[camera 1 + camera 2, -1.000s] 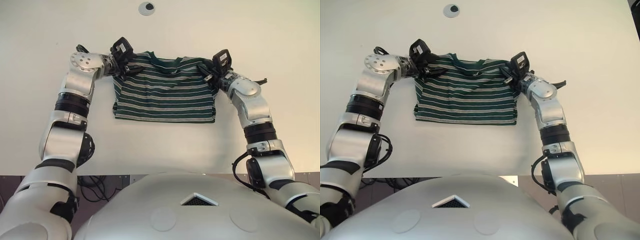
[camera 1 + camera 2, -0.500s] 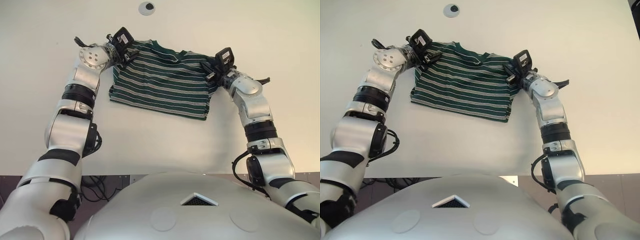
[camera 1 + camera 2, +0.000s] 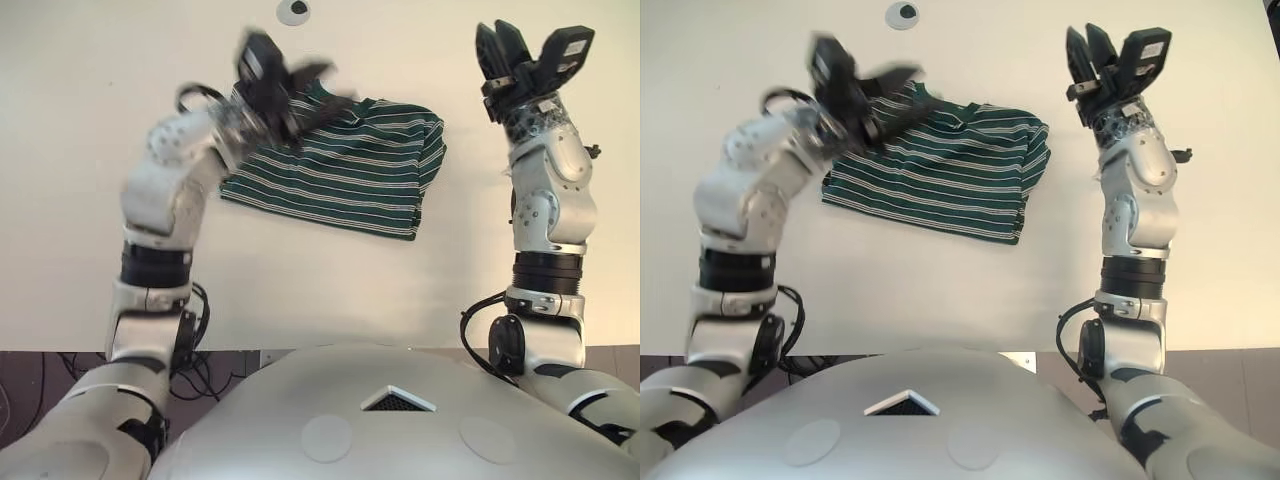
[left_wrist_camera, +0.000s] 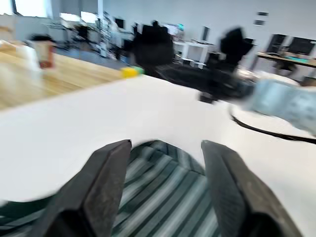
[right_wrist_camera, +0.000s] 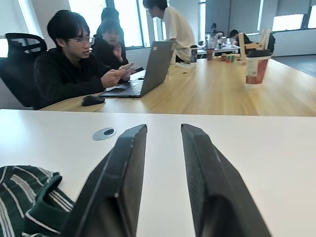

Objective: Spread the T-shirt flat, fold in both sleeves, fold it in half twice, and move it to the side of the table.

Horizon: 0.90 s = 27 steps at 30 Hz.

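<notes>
Both jaws spread, empty | green white-striped T-shirt [image 3: 345, 185] on white desk [image 3: 320, 280], sleeves tucked | we judge final fold, side move pending.

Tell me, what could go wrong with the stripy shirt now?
1. The T-shirt is bunched up at its far right corner, so the next fold might come out lumpy.
2. The left jaws hang open well above the shirt's collar. They could snag the cloth and drag it crooked.
</notes>
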Motion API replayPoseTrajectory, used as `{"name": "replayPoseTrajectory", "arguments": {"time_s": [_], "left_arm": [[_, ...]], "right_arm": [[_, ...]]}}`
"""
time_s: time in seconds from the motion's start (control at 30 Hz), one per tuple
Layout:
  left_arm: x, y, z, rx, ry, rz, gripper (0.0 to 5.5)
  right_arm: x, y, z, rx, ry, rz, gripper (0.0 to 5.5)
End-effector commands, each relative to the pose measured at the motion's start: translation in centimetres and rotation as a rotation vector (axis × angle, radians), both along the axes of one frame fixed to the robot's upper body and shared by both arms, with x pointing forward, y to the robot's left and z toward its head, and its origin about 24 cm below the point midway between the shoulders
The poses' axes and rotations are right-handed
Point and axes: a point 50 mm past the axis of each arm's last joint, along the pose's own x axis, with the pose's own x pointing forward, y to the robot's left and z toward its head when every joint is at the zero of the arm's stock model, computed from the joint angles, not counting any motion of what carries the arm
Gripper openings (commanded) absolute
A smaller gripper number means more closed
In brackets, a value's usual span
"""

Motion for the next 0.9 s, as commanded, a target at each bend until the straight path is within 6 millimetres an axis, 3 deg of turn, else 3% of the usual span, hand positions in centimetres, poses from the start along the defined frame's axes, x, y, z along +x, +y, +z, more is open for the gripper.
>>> {"name": "replayPoseTrajectory", "arguments": {"time_s": [0.03,0.3,0.67,0.73,0.9], "left_arm": [[-1.8,-2.5,-1.3,-0.006,0.103,-0.074,2.58],[-2.6,-6.5,-4.2,0.148,0.121,-0.08,2.58],[-3.7,-5.0,-7.5,0.391,0.232,-0.194,2.58],[-4.5,-3.6,-8.1,0.456,0.264,-0.278,2.58],[-6.3,5.0,-9.7,0.771,0.293,-0.531,2.58]], "right_arm": [[0.2,-0.4,-0.3,0.0,0.045,-0.003,1.25],[0.5,0.3,-0.3,-0.04,0.069,0.041,1.25],[0.3,0.9,1.3,-0.037,0.032,0.012,1.25],[0.2,0.8,1.4,-0.042,0.037,0.008,1.25],[-0.2,0.4,0.9,-0.075,0.072,0.004,1.25]]}}
